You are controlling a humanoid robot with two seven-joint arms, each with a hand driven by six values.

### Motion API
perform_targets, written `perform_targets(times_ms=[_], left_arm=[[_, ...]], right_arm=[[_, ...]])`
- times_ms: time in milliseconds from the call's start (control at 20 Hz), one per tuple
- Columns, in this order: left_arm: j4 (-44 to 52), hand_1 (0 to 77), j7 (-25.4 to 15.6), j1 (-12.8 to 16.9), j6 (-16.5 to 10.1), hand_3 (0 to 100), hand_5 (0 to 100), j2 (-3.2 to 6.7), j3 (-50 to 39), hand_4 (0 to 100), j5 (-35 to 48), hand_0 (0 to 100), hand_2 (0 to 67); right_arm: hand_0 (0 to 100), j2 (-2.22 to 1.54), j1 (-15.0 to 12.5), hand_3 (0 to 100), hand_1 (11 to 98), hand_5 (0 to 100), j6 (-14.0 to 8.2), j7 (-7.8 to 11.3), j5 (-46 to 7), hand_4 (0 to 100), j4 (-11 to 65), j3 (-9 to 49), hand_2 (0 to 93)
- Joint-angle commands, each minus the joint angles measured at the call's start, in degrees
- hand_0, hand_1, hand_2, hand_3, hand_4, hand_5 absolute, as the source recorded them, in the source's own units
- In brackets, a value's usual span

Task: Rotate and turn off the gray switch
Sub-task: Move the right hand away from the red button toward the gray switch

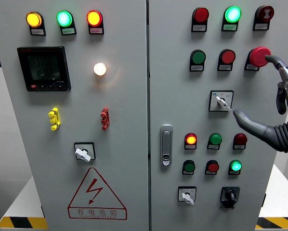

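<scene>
Grey cabinet panel [173,96] fills my view; my right hand [274,110], fingers spread and holding nothing, points one fingertip [236,114] just beside the gray switch [221,101] at right-centre

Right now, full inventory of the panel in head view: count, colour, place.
Indicator lamps, left door: 3, amber, green, red, top row.
Digital meter: 1, black, upper left.
White lamp: 1, lit, right of the meter.
Toggle handles: 2, yellow, red, mid left door.
Gray rotary switches: 3, left door bottom, right door middle, right door bottom.
Black rotary switch: 1, right door bottom.
Warning triangle: 1, red outline, left door bottom.
Door latch: 1, silver, right door's left edge.
Round buttons and lamps, right door: 11, red or green, groups of five and six.
Mushroom button: 1, red, right edge.
Right hand: 1, dark gray, right edge, fingers near the middle gray switch.
</scene>
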Motion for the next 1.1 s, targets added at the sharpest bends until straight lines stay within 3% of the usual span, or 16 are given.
perform_targets(times_ms=[0, 250, 550, 700, 850, 1050], left_arm=[[0.00, 0.0, 0.00, 0.02, 0.00, 19, 11, 0.00, 0.00, 8, 0.02, 86, 13.4], [0.00, 0.0, 0.00, 0.02, 0.00, 19, 11, 0.00, 0.00, 8, 0.02, 86, 13.4], [0.00, 0.0, 0.00, 0.02, 0.00, 19, 11, 0.00, 0.00, 8, 0.02, 86, 13.4], [0.00, 0.0, 0.00, -0.06, 0.00, 19, 11, 0.00, 0.00, 8, 0.02, 86, 13.4], [0.00, 0.0, 0.00, -0.06, 0.00, 19, 11, 0.00, 0.00, 8, 0.02, 86, 13.4], [0.00, 0.0, 0.00, -0.06, 0.00, 19, 11, 0.00, 0.00, 8, 0.02, 86, 13.4]], right_arm=[[0, 0.00, 0.36, 100, 34.3, 100, 0.10, 0.00, 0.02, 99, -0.15, 0.07, 18.1], [0, 0.09, 0.80, 100, 34.3, 100, 0.19, 0.00, -0.07, 99, -0.68, 0.16, 19.1], [0, -0.09, 0.71, 100, 34.0, 100, -0.60, -0.88, -0.07, 99, -2.96, 0.16, 29.1], [0, -0.09, 0.71, 100, 33.5, 100, -0.78, -2.90, 0.28, 99, -4.02, -0.01, 35.4], [0, -0.09, 0.71, 100, 33.3, 100, -2.88, -3.08, 0.37, 99, -6.21, -0.19, 42.4], [0, -0.09, 0.71, 100, 33.2, 100, -4.73, -5.45, 0.72, 99, -7.88, -0.98, 48.1]])
